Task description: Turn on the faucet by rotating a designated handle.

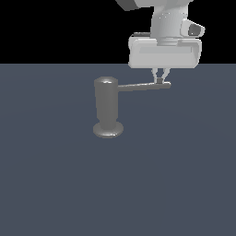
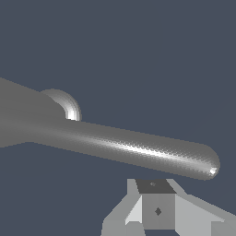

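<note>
The faucet (image 1: pixel 108 108) stands upright on the slate desk (image 1: pixel 55 184), its handle (image 1: pixel 143 86) jutting toward 3 o'clock. The gripper (image 1: pixel 160 78) descends vertically near the handle's tip, fingers nearly pressed together, apparently beside the rod. The wrist view shows the rod's rounded end (image 2: pixel 209 166) close above one fingertip (image 2: pixel 156 205). Open desk surrounds the faucet.

Handle (image 2: pixel 133 150) fills the middle of the wrist view: a glossy grey rod running from the faucet (image 2: pixel 20 115) body out to a rounded tip with a bright highlight. Faucet seen close and foreshortened, its rounded base rim peeking out behind the rod's root, dark blue-grey desk (image 2: pixel 138 55) beyond. Hand (image 2: pixel 156 209) sits just beside the rod near its tip, fingers close together; contact cannot be judged.
</note>
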Robot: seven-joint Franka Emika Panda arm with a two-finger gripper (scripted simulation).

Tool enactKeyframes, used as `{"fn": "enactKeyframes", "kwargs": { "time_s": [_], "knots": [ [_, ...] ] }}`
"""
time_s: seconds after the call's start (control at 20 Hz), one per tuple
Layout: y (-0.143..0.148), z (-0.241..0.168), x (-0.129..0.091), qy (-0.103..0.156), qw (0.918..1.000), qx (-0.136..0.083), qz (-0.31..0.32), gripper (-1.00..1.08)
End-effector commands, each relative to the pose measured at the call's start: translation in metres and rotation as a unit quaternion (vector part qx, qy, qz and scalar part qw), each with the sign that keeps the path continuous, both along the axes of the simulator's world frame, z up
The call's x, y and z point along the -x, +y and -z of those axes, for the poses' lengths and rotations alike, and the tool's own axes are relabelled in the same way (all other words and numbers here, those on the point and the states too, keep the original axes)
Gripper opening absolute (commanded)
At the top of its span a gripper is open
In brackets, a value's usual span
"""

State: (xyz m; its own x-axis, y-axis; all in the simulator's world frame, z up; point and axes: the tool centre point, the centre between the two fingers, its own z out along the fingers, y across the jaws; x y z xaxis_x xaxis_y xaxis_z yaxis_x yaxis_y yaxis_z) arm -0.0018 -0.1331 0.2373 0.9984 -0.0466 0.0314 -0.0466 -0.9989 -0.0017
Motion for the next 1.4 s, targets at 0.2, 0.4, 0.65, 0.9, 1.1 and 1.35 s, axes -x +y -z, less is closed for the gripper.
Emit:
{"fn": "enactKeyframes", "kwargs": {
  "time_s": [0.2, 0.4, 0.65, 0.9, 1.1, 1.35],
  "knots": [
    [-0.003, 0.001, -0.01, 0.001, 1.0, -0.001, -0.003, -1.0],
    [-0.004, 0.002, -0.022, 0.002, 1.0, -0.001, -0.001, -1.0],
    [-0.004, 0.003, -0.036, 0.004, 1.0, -0.001, 0.0, -1.0],
    [-0.005, 0.005, -0.051, 0.005, 1.0, -0.001, 0.002, -1.0],
    [-0.006, 0.006, -0.062, 0.006, 1.0, -0.001, 0.004, -1.0],
    [-0.006, 0.007, -0.075, 0.007, 1.0, -0.001, 0.006, -1.0]
  ]
}}
